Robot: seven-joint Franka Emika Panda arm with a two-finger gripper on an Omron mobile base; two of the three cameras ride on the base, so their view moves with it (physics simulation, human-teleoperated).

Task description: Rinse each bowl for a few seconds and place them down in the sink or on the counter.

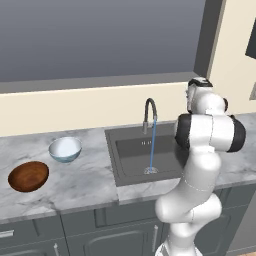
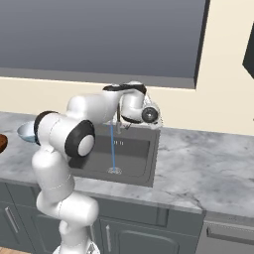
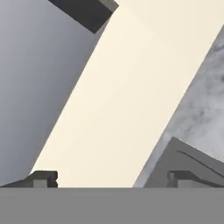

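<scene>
My pincer [image 3: 109,179] stands wide and empty by the faucet [image 1: 149,114]; both bowls, the brown bowl [image 1: 28,176] and the pale bowl [image 1: 65,149], sit on the counter [image 1: 85,180], well left. That long reach risks nudging neither.

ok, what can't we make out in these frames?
- Sink right side: left base view, behind the arm.
- Faucet: right base view, mostly behind the wrist.
- Brown bowl: right base view, cut by the left edge.
- Blue bowl: right base view, partly behind the arm.
- Hand: hand view, just the open fingertips at the bottom.
</scene>
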